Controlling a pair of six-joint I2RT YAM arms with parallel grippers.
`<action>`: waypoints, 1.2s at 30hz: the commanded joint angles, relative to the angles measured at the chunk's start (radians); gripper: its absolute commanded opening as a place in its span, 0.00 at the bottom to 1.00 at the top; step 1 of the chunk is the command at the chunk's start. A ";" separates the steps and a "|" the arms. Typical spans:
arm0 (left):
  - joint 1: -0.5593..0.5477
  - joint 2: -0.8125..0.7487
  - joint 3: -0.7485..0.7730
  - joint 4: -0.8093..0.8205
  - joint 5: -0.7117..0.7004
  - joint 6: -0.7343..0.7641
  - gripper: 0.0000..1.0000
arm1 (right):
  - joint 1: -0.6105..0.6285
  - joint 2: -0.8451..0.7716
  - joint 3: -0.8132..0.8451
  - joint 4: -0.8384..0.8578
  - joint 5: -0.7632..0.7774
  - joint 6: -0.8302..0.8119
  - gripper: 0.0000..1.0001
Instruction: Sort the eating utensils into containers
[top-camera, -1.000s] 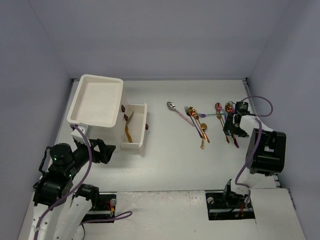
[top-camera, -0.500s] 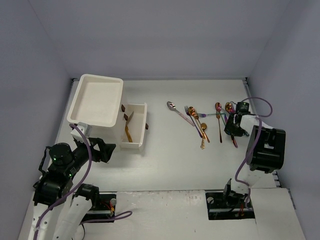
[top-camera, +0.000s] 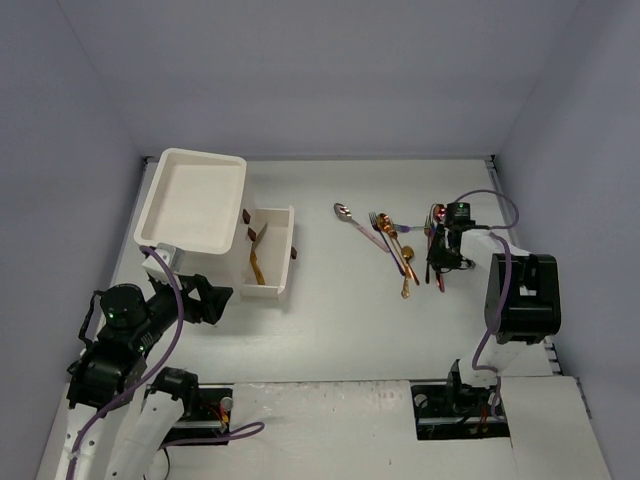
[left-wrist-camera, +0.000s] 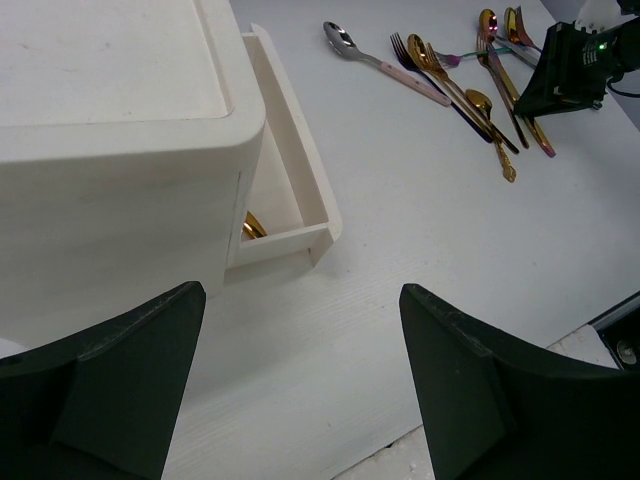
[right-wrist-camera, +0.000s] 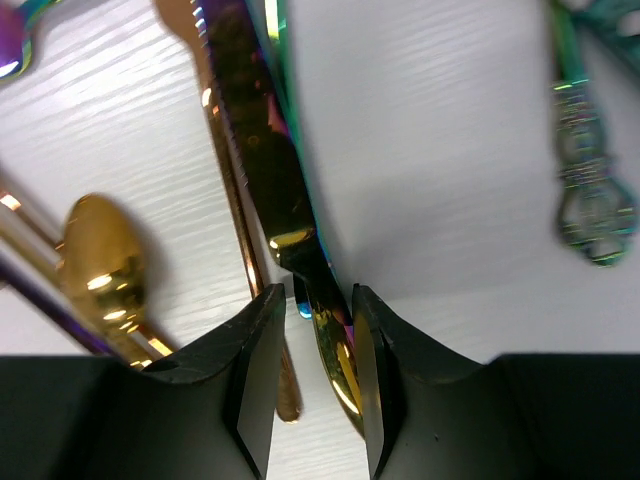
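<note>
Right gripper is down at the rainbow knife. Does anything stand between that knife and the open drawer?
Nothing upright does. Between the knife at the right gripper and the open drawer lie only flat utensils, such as gold spoons and a silver spoon. A lifted carry should pass over them.

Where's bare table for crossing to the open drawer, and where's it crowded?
Bare: the table between the open drawer and the silver spoon, and nearer than both. Crowded: the utensil cluster around the right end effector.
</note>
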 joint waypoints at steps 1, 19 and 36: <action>-0.004 0.021 0.015 0.074 0.006 -0.024 0.76 | 0.081 0.020 0.012 -0.107 -0.001 0.080 0.30; -0.003 0.015 0.035 0.047 0.020 -0.073 0.76 | 0.090 0.002 -0.030 -0.186 0.074 0.060 0.19; -0.003 0.001 0.062 0.019 0.028 -0.106 0.76 | 0.145 -0.112 -0.158 -0.263 0.038 0.219 0.39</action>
